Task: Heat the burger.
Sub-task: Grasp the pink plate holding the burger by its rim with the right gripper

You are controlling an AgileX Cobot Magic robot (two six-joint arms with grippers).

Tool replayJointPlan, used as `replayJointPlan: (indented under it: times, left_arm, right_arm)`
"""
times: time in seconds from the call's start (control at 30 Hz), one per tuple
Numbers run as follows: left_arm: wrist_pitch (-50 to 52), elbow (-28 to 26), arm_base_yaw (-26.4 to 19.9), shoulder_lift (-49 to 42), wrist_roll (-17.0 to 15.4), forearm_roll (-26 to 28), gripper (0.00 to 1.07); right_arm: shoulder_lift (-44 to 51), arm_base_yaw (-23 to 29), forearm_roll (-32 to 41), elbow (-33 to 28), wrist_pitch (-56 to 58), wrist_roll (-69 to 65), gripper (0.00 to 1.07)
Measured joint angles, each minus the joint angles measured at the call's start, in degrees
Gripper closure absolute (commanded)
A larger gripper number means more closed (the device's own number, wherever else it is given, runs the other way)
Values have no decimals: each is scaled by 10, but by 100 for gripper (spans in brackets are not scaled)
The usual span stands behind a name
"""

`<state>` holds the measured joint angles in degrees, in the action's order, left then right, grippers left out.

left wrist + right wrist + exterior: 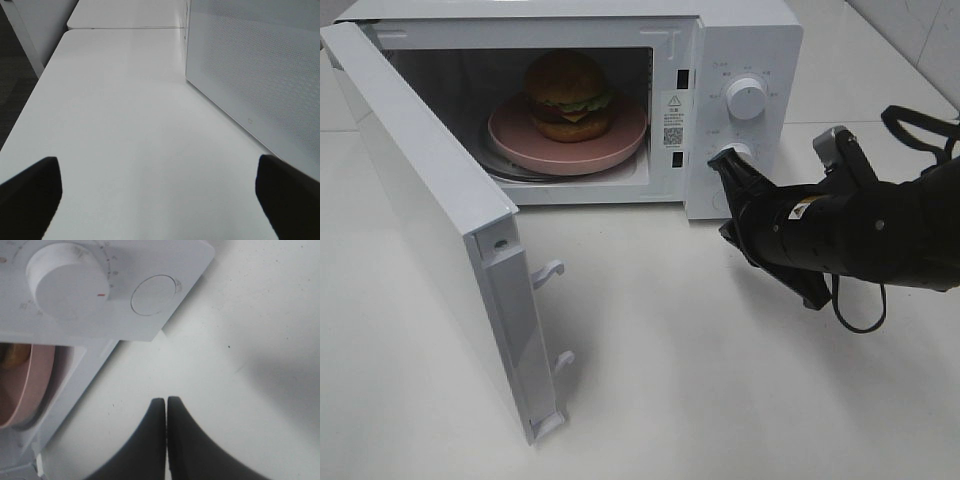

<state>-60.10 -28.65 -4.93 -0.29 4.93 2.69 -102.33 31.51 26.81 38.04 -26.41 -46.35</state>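
Observation:
The burger [568, 95], a golden-brown bun with filling, sits on the pink plate [620, 135] inside the open white microwave [745, 50]. My right gripper [722, 168] is shut and empty, its tips just below and in front of the lower knob [736, 152] on the control panel. In the right wrist view the shut fingertips [166, 405] hover over the table below that knob [67, 282], with the plate's edge [35, 385] at the side. My left gripper [160, 187] is open and empty over bare table. The left arm is not in the exterior high view.
The microwave door [420, 190] swings wide open toward the front left, with two latch hooks [550, 270] on its edge. The upper knob [747, 97] sits above the lower one. A round button [153, 295] lies beside the lower knob. The microwave door's perforated outer face stands near my left gripper.

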Motion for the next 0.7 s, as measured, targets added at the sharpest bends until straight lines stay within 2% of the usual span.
replayJointPlan:
  times: [0.4,0.7]
  left_arm:
    - [0,0,0,0,0,0,9]
    - [0,0,0,0,0,0,9]
  right_arm:
    - [88,0,-1,-1,161,250,107]
    - [123,0,-1,-1,264,347,106]
